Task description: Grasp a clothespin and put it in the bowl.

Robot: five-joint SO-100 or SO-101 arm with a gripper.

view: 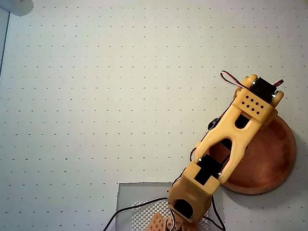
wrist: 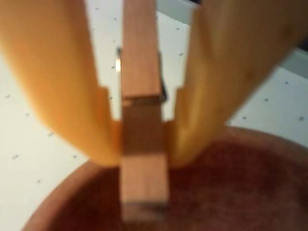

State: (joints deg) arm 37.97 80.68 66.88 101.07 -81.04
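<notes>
In the wrist view my gripper (wrist: 143,144) is shut on the clothespin (wrist: 142,96), a slim tan wooden pin with its metal coil showing at the side. The pin stands lengthwise between the two orange fingers (wrist: 62,82), and its lower end hangs over the inside of the reddish-brown bowl (wrist: 240,192). In the overhead view the orange arm (view: 231,134) reaches diagonally up and right across the bowl (view: 269,163). The gripper end and the clothespin are hidden under the arm there.
A white dotted table (view: 106,86) fills most of the overhead view. A grey mat (view: 139,202) lies under the arm's base at the bottom, with black cables beside it. A pale round object (view: 19,6) sits at the top left corner.
</notes>
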